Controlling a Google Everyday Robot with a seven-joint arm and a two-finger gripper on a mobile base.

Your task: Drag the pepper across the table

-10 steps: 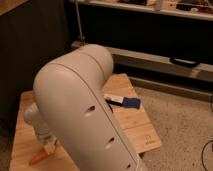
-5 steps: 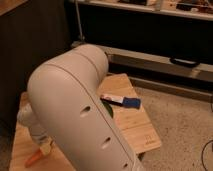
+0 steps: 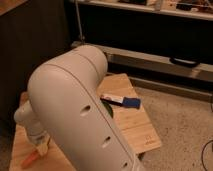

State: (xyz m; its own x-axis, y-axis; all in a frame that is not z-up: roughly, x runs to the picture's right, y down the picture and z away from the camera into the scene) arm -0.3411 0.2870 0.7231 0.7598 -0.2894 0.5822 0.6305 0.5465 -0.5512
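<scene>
now the pepper is at about seven o'clock in the camera view, near the bottom-left corner of the worktop, only its orange tip showing. a second ago it was a touch higher and further right, so it has been carried toward the near-left edge: by my reading the gripper holds it above the worktop, with little wood left in that direction.

the gripper stands right over the pepper's upper end, at one o'clock from the tip. whether it presses or pinches the pepper i cannot tell.

further out, the big white arm housing fills the middle of the view and has swung slightly leftward along with the gripper. behind it, at three o'clock from centre, a sliver of the green bowl peeks out, and the blue-and-white package lies just beside it, both unmoved.
</scene>
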